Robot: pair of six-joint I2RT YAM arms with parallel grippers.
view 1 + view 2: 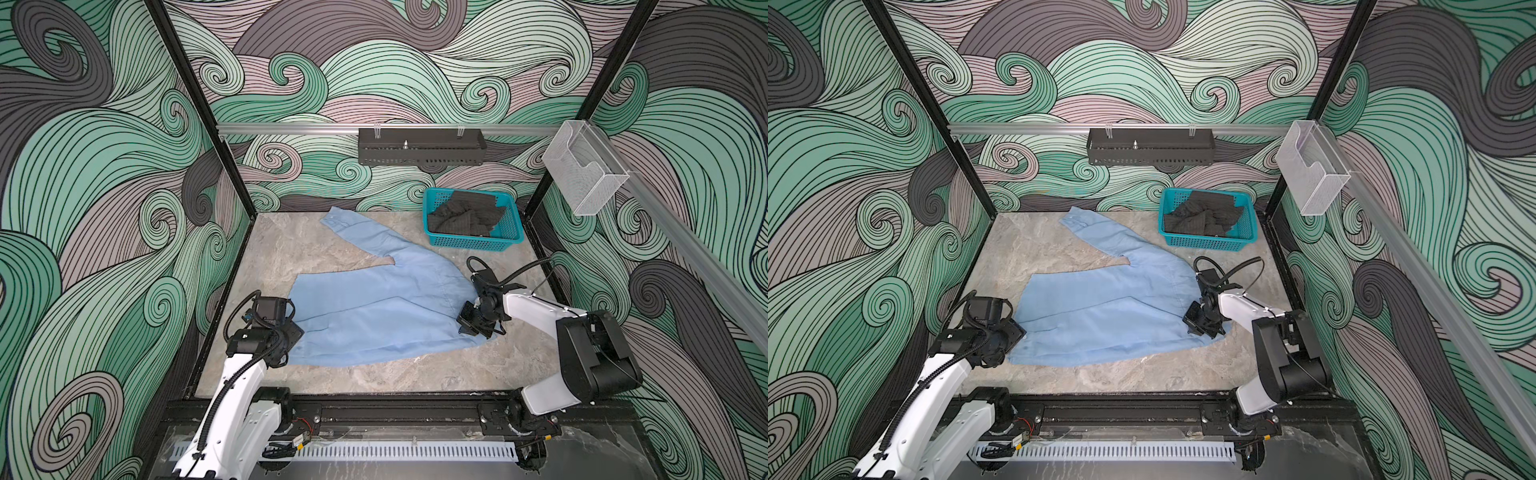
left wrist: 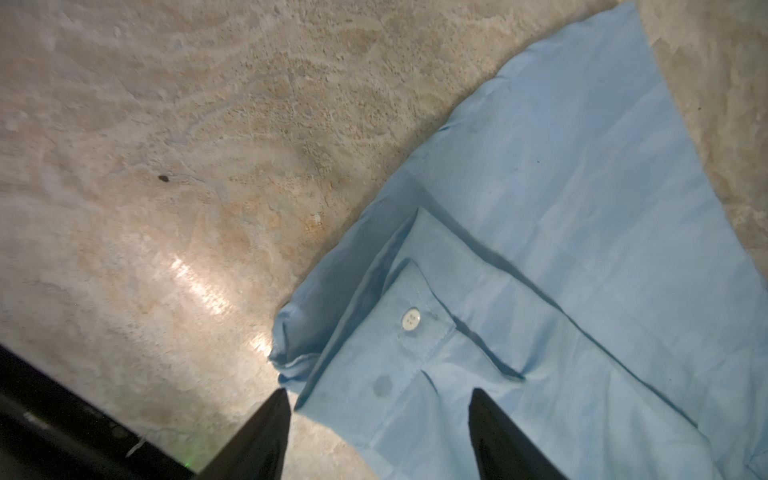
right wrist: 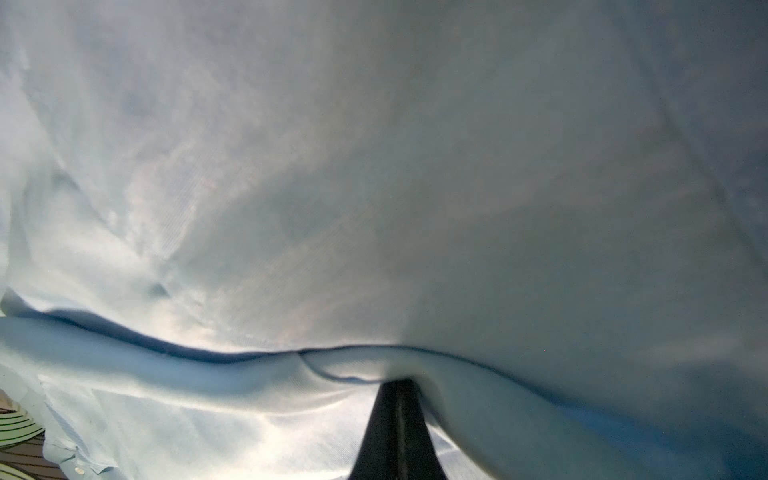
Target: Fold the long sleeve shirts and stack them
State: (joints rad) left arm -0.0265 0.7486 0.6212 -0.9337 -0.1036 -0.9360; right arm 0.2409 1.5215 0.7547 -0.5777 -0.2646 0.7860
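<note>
One long sleeve shirt, light blue, lies spread on the marbled tabletop in both top views. One sleeve runs toward the back left. My left gripper is at the shirt's left edge and stands open. Its black fingertips straddle a folded-in cuff with a white button, and nothing is held. My right gripper is shut on the shirt's right edge. The pinched fabric billows across most of the right wrist view.
A teal mesh basket with a dark garment stands at the back right, close behind the right arm. A black tray and a white mesh box hang on the rails. The black frame borders the front.
</note>
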